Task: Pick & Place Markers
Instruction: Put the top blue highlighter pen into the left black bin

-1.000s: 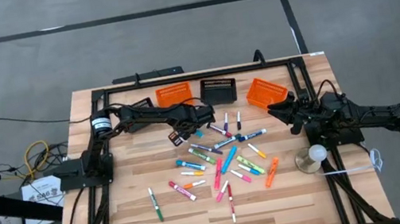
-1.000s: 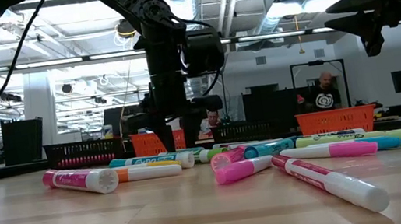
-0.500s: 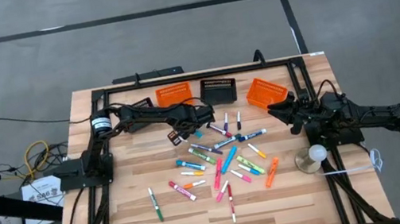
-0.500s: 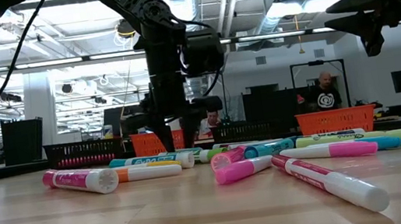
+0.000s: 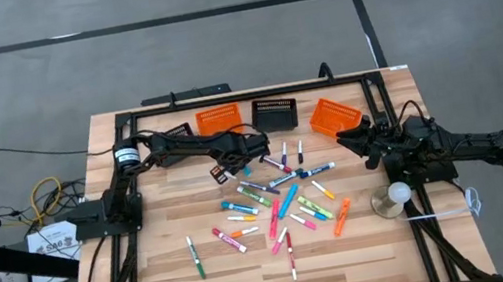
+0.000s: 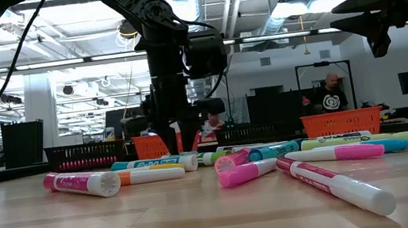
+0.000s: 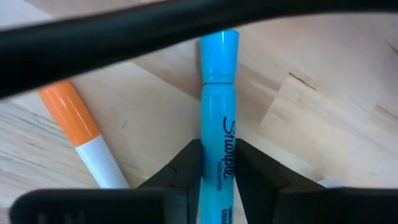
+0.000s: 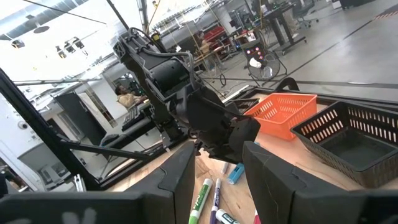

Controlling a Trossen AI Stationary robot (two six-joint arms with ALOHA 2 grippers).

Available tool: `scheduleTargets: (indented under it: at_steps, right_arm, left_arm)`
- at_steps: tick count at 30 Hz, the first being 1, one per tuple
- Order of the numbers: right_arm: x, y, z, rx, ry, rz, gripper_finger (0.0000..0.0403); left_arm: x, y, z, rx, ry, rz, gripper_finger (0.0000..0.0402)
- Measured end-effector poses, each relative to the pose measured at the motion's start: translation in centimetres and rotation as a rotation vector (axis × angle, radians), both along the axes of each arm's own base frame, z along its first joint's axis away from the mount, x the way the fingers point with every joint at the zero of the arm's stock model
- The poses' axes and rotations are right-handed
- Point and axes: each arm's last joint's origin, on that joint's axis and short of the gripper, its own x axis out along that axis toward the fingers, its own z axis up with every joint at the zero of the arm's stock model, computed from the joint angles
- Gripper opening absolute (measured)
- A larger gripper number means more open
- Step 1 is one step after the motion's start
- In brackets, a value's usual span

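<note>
Blue marker [image 7: 217, 124] lies flat on the table [image 5: 162, 277], at eleven o'clock of the scattered markers [image 5: 277, 203], left gripper [image 7: 214, 163] pinching its barrel for lifting; right gripper [image 5: 364, 135] waits half-open, at three o'clock

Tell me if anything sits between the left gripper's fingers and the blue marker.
Nothing visible does. The left gripper has a finger on each side of the blue marker; the orange-capped marker lies beside it, clear.
</note>
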Motion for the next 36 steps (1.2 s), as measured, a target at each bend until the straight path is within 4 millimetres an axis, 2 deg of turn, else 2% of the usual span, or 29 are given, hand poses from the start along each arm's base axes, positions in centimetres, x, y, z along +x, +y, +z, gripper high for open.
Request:
scheduleTargets:
  at_steps: [10,20,36]
  right_arm:
    - [0.0,0.0,0.0,0.0,0.001,0.0,0.0125]
    - [0.0,0.0,0.0,0.0,0.001,0.0,0.0125]
    - [0.0,0.0,0.0,-0.001,0.001,0.0,0.0125]
  left_arm:
    - [-0.1,-0.7,1.1,0.08,-0.013,-0.013,0.0073]
    - [0.0,-3.1,3.3,0.076,-0.083,-0.069,0.0076]
    - [-1.5,-7.7,10.2,0.202,-0.284,-0.105,0.0076]
